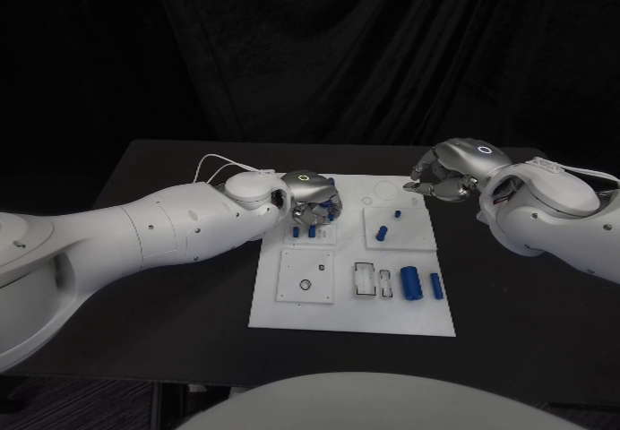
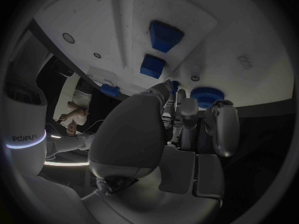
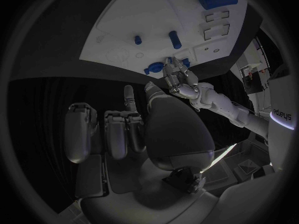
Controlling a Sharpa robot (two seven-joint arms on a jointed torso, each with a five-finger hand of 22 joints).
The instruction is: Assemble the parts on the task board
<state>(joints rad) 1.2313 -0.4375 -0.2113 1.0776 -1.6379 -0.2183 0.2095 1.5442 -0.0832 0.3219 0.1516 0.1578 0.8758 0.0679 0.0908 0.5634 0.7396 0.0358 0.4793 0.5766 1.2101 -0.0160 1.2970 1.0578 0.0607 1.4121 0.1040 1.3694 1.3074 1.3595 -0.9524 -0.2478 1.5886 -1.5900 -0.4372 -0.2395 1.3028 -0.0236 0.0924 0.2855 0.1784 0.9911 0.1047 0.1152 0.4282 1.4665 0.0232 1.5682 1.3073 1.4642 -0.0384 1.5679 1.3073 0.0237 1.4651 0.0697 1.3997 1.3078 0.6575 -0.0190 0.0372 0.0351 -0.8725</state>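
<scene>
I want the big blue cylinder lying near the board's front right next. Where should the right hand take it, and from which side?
Probably from straight above, pinching the big blue cylinder at mid-length across its round sides. It lies flat with its long axis running near-to-far, a smaller blue cylinder beside it on the right and an empty slot on the left, so the fingers have only narrow gaps. The right hand is empty.

A black table (image 1: 168,269) stands before a dark curtain (image 1: 310,63).

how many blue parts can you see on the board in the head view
At least 6: two small pegs just below the left hand, two pegs on the upper-right plate, and a large cylinder beside a slimmer one at lower right. The hand may hide more.
</scene>
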